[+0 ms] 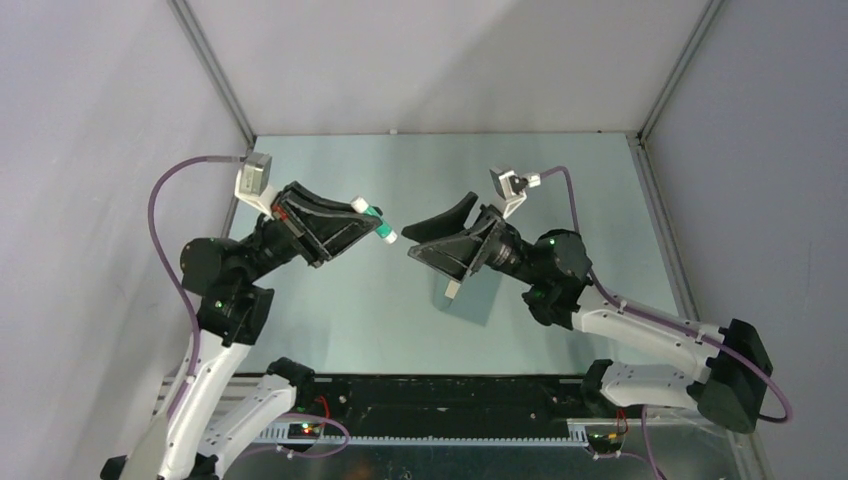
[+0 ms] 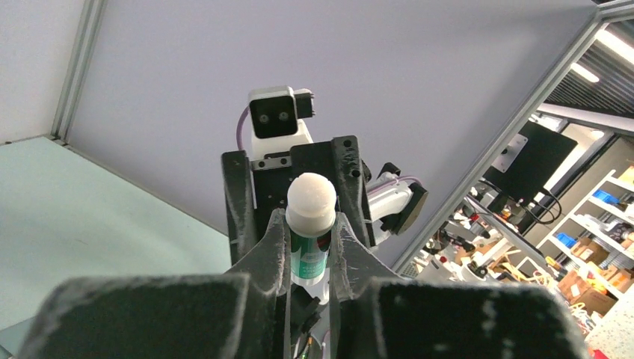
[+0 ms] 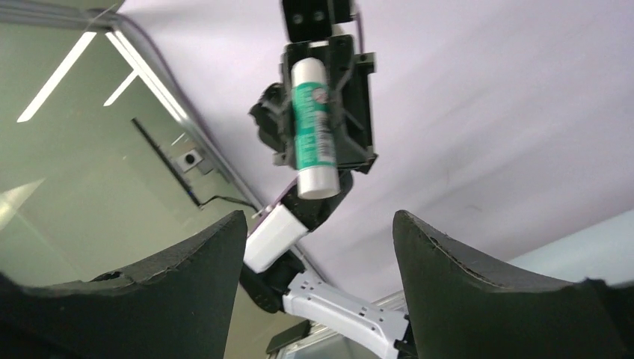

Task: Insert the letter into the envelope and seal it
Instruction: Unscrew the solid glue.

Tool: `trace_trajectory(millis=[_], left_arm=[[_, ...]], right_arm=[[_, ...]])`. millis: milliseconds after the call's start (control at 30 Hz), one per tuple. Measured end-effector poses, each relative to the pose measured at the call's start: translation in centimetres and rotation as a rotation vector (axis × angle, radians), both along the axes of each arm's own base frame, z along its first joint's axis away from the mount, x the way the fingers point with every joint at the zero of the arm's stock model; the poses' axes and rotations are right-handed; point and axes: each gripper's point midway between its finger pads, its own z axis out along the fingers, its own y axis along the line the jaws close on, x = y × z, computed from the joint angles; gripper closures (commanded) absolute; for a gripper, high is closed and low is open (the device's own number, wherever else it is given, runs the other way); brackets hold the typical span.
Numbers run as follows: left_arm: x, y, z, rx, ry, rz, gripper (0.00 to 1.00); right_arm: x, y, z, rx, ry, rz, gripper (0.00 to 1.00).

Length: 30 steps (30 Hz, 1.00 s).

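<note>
Pale green desk (image 1: pixel 420 160) stands between grey walls. Above its middle, the left gripper (image 1: pixel 360 224) pinches a white glue stick (image 3: pixel 312 127) with a green label. The stick points toward the right gripper (image 3: pixel 320 247), whose fingers are spread wide apart. Where the letter lies, I cannot tell.

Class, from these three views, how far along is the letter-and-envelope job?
Done: cannot tell; the envelope on the desk is partly hidden below the right claw. In hand: the left claw grips a glue stick in the air, facing the open right claw. Left: probably gluing and sealing the envelope.
</note>
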Motion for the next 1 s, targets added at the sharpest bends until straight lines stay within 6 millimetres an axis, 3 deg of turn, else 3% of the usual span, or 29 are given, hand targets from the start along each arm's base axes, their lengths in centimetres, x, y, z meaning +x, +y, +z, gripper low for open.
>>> trace_trajectory(millis=[267,767,1000], left_arm=[[0.3,0.0,0.0,-0.004,0.004,0.009,1.0],[0.5,0.1,-0.1,-0.006,0.009,0.017,1.0],[0.4,0.1,-0.2,-0.005,0.01,0.016,1.0]], right_arm=[[2.3,2.6,-1.4,-0.069,0.081,-0.019,0.3],[1.8,3.7,0.5,0.024,0.075,0.107,0.56],[1.8,3.7,1.2,0.063,0.087,0.138,0.6]])
